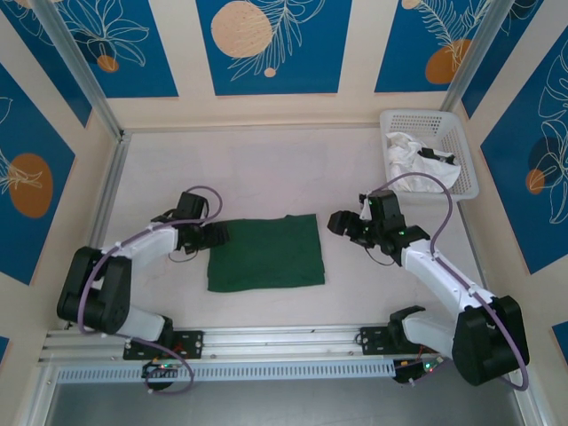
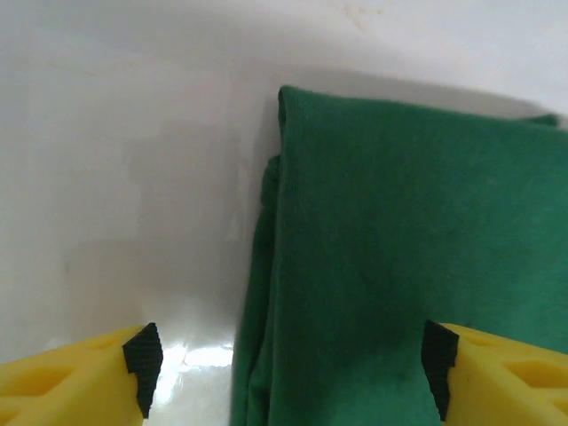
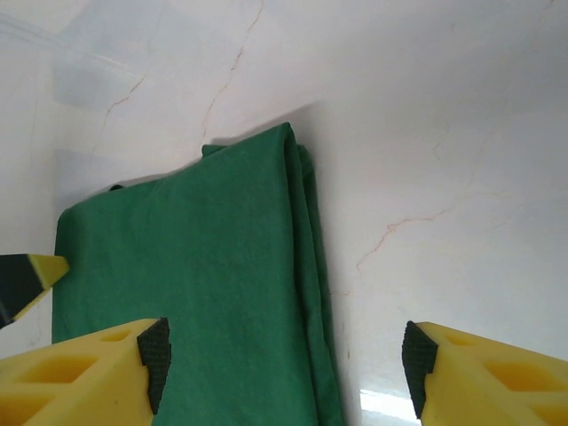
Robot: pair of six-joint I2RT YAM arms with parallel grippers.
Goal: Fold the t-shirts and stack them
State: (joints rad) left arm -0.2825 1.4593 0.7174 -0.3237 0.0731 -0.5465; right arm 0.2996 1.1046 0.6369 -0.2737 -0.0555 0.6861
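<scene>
A dark green t-shirt [image 1: 264, 253] of soft, matt knit cloth, its fine weave plain in the left wrist view, sits on a smooth, pale surface [image 1: 266, 169]. The surface gleams faintly near the left claw [image 2: 290, 355] and shows thin hairline veins near the right claw [image 3: 286, 357]. Both claws have fingers [image 2: 62, 382] of matt yellow plastic faced with black, ribbed, rubbery-looking pads [image 2: 142, 357]. The arm shells [image 1: 439, 271] are white and black plastic with a slight gloss. The basket [image 1: 417, 115] is white lattice plastic, and the white t-shirt [image 1: 413, 160] in it is crumpled cloth. The rail [image 1: 284, 337] is dull silver metal, grooved along its length.
</scene>
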